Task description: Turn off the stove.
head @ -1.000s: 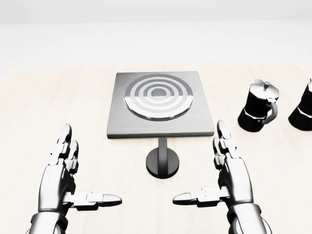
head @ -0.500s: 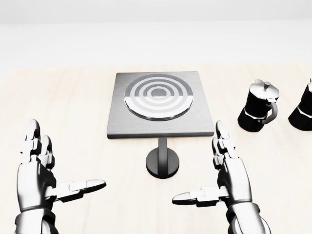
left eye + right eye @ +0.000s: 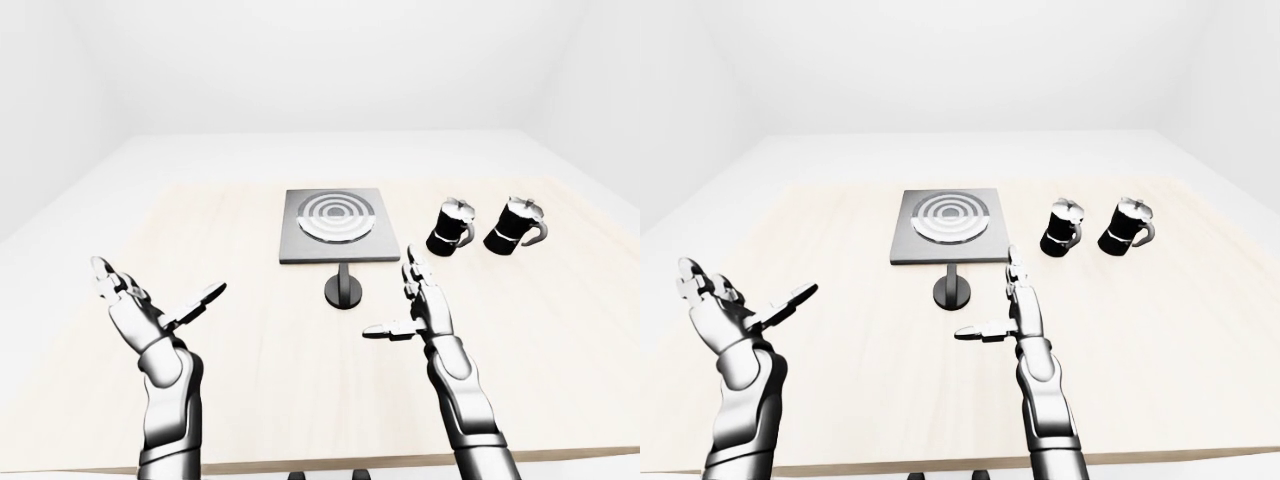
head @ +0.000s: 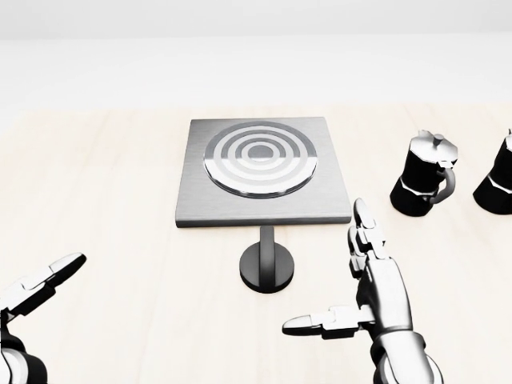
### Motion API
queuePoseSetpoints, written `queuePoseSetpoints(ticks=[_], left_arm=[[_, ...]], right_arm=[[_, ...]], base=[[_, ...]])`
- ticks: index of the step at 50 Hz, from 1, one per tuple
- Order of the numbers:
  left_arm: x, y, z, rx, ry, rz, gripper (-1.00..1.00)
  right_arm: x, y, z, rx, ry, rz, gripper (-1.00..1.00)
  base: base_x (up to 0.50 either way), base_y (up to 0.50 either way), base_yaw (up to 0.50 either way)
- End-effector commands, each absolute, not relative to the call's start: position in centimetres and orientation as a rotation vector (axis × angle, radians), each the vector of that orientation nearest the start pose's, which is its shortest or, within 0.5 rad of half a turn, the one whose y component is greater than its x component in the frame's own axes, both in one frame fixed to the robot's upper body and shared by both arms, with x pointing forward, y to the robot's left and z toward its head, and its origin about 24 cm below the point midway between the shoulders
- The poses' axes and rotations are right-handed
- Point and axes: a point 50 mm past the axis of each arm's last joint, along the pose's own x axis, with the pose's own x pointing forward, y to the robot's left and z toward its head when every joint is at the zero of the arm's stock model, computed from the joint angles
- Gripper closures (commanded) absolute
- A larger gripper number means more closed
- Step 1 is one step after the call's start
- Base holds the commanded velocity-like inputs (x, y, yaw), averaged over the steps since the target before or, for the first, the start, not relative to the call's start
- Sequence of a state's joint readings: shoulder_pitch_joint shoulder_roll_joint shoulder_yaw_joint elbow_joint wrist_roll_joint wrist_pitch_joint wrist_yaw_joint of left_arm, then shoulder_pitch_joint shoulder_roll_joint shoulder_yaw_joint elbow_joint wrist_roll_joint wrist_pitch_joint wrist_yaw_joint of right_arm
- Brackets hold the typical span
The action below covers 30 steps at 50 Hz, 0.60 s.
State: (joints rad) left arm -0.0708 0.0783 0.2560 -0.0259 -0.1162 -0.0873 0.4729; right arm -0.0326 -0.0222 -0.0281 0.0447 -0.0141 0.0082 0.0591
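The stove [image 3: 948,226] is seen on the pale table [image 3: 1160,330], its knob [image 3: 952,290] just below; two moka pots [image 3: 1062,227] are placed right. Both hands, left hand [image 3: 725,310] and right hand [image 3: 1012,312], are held spread apart.

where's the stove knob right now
In the head view the stove knob sits on the table just below the stove's bottom edge, centre of frame, left of the open right hand.

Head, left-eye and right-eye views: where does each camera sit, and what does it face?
Head view: on the head, angled down at the stove, its knob and a moka pot; right robot hand shows, left robot hand at the edge.
Left-eye view: on the head, wider, facing across the table; both forearms show.
Right-eye view: beside it, nearly the same picture, scene shifted left.
Shared: all show stove, knob, pots.
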Motion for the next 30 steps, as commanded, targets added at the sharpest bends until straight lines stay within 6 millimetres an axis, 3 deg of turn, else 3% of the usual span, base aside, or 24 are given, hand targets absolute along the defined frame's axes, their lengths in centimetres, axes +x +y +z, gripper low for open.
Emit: queuePoseSetpoints(ticks=[1, 21, 30], left_arm=[[22.2, 26.7, 8.6, -0.049, -0.249, 0.856, -1.00], [20.7, 29.8, 8.2, -0.105, -0.240, 0.974, -1.00], [18.7, 30.4, 8.0, -0.103, -0.239, 1.027, -1.00]], right_arm=[[25.9, -15.6, 3.9, -0.029, 0.020, 0.031, -1.00], [25.8, -15.7, 3.8, -0.030, 0.021, 0.016, -1.00], [25.8, -15.9, 3.8, -0.028, 0.024, 0.010, -1.00]], base=[[0.00, 0.00, 0.00], [0.00, 0.00, 0.00], [0.00, 0.00, 0.00]])
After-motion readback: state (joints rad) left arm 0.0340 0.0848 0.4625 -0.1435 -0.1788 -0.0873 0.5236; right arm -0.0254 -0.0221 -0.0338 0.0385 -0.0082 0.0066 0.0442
